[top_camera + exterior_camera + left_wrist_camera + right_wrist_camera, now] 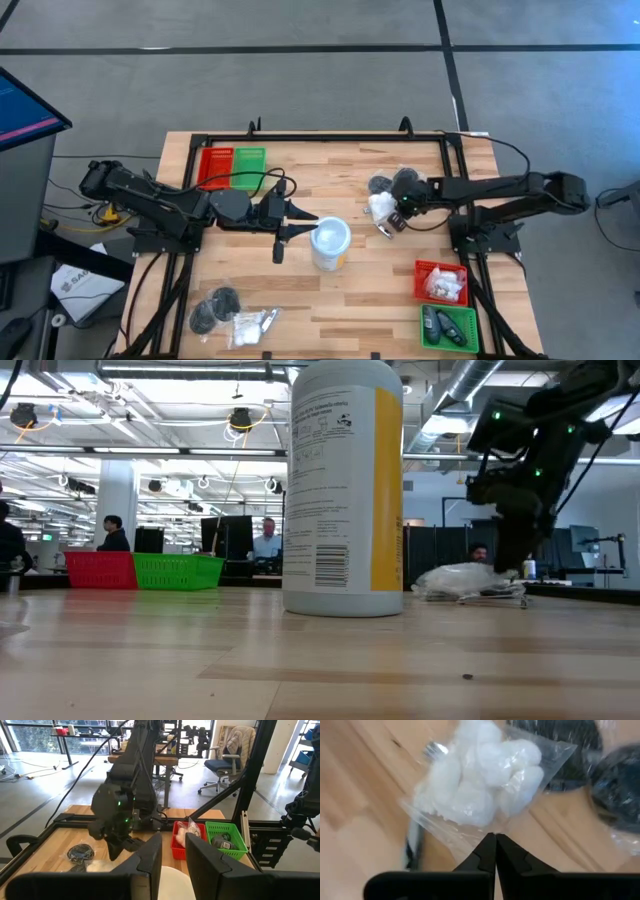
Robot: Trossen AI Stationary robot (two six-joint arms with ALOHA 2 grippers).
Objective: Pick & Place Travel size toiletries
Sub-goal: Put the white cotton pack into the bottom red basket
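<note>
My right gripper (397, 214) (495, 840) is over the table's right half, shut at the edge of a clear crinkly sachet (480, 785) filled with white pieces. The sachet (465, 580) lies on the wood. Dark grey round pieces (395, 183) (615, 795) lie just beyond it, and a slim tube (385, 230) lies beside it. My left gripper (293, 224) (175, 857) hangs open near the table's middle, its fingers pointing at the white cup (330, 243) (345, 490) and touching nothing. More dark pieces (215, 305) and sachets (250, 325) lie near the near-left corner. My right gripper pinches the sachet's clear film edge (470, 847) between its two shut fingertips, coming slanting down from the table's right. The white filling lies beyond the fingertips. The sachet's body rests on the table.
A red tray (215, 167) and a green tray (250, 162) stand at the far left. Near the right corner a red tray (440, 280) holds white sachets and a green tray (448, 327) holds dark items. Black frame rails run along the table's edges. People sit in the room behind.
</note>
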